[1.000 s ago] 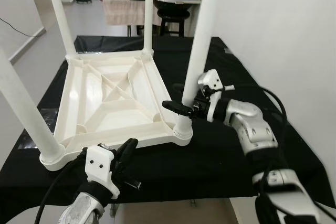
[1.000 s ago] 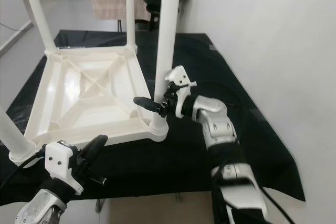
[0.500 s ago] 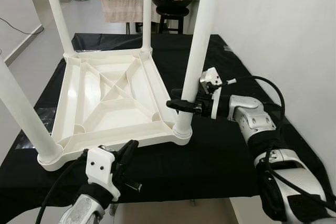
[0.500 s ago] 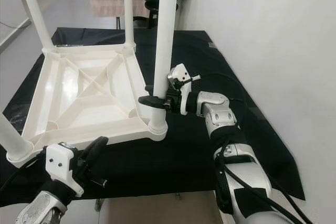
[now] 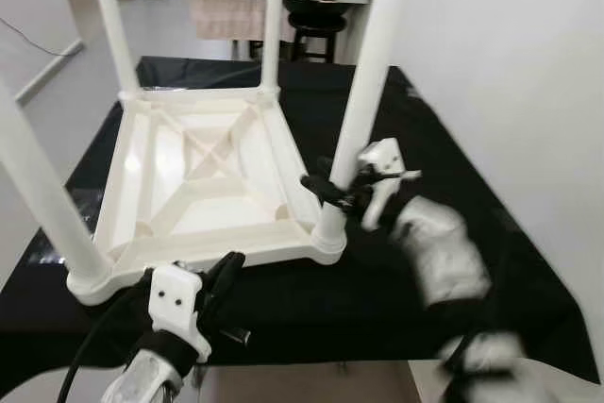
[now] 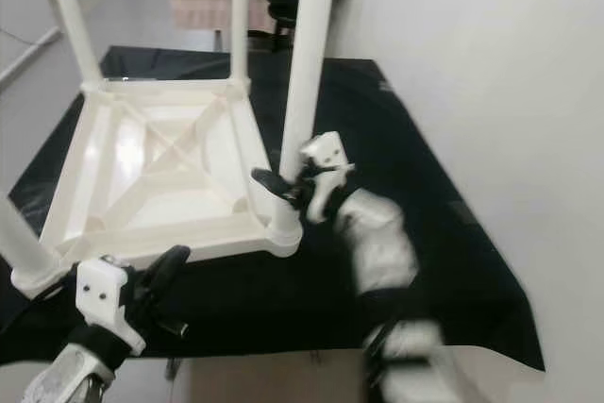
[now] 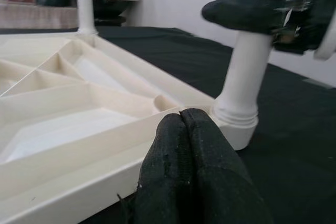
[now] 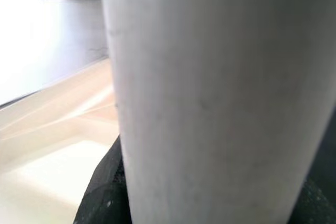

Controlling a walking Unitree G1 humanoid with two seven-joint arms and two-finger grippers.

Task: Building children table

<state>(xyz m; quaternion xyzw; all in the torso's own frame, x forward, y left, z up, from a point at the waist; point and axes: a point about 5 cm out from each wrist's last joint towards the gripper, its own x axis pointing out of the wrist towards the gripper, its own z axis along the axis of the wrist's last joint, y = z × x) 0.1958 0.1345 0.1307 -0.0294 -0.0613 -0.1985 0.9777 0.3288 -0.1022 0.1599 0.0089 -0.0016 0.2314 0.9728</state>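
A white plastic children's table (image 5: 208,176) lies upside down on a black-draped worktop (image 5: 377,280), with its legs standing up. My right gripper (image 5: 330,188) is shut on the near right leg (image 5: 363,110) just above its socket, one black finger on each side. That leg (image 8: 220,98) stands close in front of the right wrist camera. My left gripper (image 5: 226,271) is shut with nothing in it, hovering at the upturned table's front edge. Its fingertips (image 7: 189,166) point at the front rim, a little left of the leg's socket (image 7: 236,121).
The near left leg (image 5: 42,205) and two far legs (image 5: 113,25) rise from the other corners. A white wall (image 5: 510,63) runs along the right. A dark stool (image 5: 316,40) and shelves with boxes stand behind. The worktop's front edge is close below my left gripper.
My right arm has swung down and toward me and is blurred with motion, while its gripper stays on the near right leg. The left gripper has hardly moved.
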